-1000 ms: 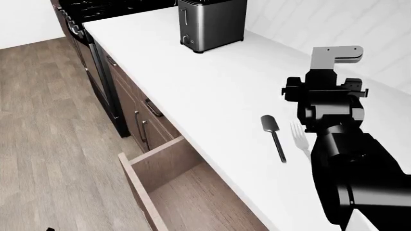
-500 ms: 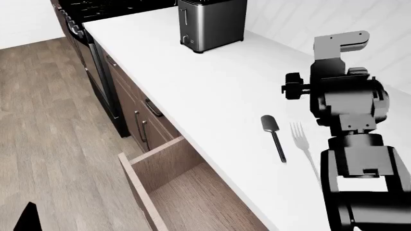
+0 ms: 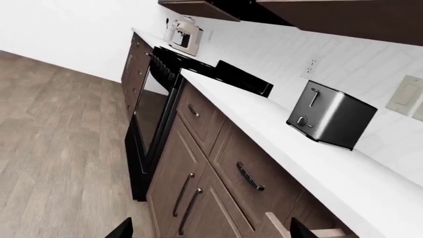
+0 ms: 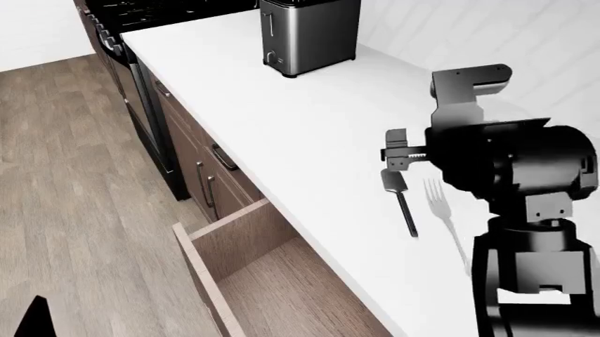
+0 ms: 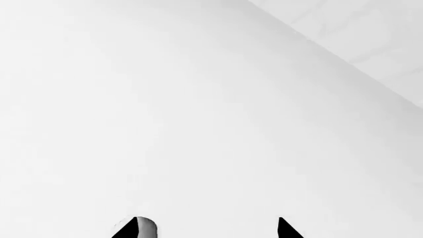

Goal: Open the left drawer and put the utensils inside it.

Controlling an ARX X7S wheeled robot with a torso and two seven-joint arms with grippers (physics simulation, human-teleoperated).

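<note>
No text, label, brand or number can be read on anything in these views.

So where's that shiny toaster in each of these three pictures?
Head view: the toaster stands at the top centre, on the white counter.
Left wrist view: the toaster is at the right, on the same counter, against the wall.
Right wrist view: not in it, only counter, the end of a utensil and a bit of wall.
Shared landmark: the dark stove beyond the toaster.
</note>
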